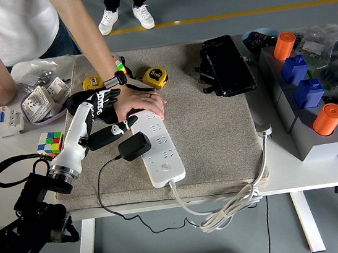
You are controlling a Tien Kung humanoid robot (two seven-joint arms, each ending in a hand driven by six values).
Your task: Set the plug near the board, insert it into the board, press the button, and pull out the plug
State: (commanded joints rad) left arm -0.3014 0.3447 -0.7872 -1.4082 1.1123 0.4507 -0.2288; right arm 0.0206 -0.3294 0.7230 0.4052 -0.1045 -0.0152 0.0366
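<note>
Fingers (109,104) of left hand (101,110) spread, holding nothing, just left of power strip (157,148). Plug (133,147) seated in strip; button press looks next.

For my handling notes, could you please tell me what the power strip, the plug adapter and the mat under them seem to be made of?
Power strip: apparently hard white plastic, smooth with a slight sheen. Plug adapter: probably matte black plastic, a blocky moulded shape. Mat: looks like beige carpet or felt, with a speckled, fuzzy texture.

Plug (133,146) on board (159,148) (left side)
</note>
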